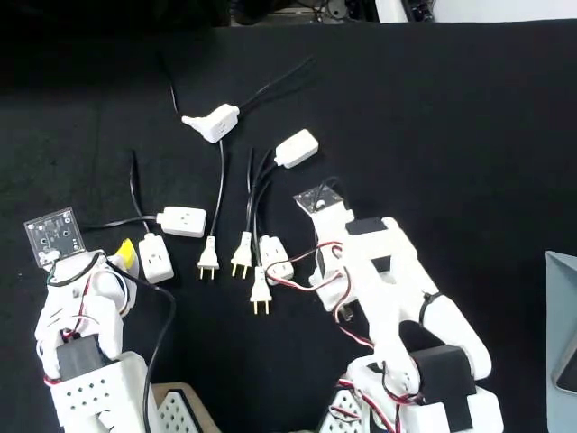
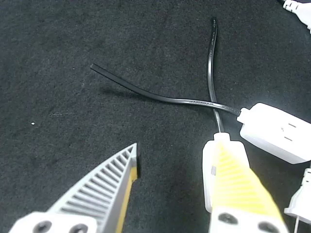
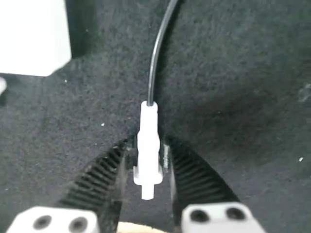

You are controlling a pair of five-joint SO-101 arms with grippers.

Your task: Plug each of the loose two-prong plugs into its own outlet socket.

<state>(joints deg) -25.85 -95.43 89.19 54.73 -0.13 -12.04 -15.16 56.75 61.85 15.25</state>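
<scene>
My right hand [image 3: 146,148] pinches a plug [image 3: 147,167] edge-on over the worktop [image 3: 243,73]; can't make out its prongs. My left hand [image 2: 177,144] is spread, beside a socket [image 2: 274,133] cut off at the frame edge.

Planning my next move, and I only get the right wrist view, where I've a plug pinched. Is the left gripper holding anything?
Observer: No. The left gripper is open and empty.
Operator: Any socket near it?
Observer: Yes, a socket lies close by its yellow finger.
Operator: How many plugs lie loose?
Observer: Three lie on the cloth: one plug, a second beside it, a third next to that.
</scene>
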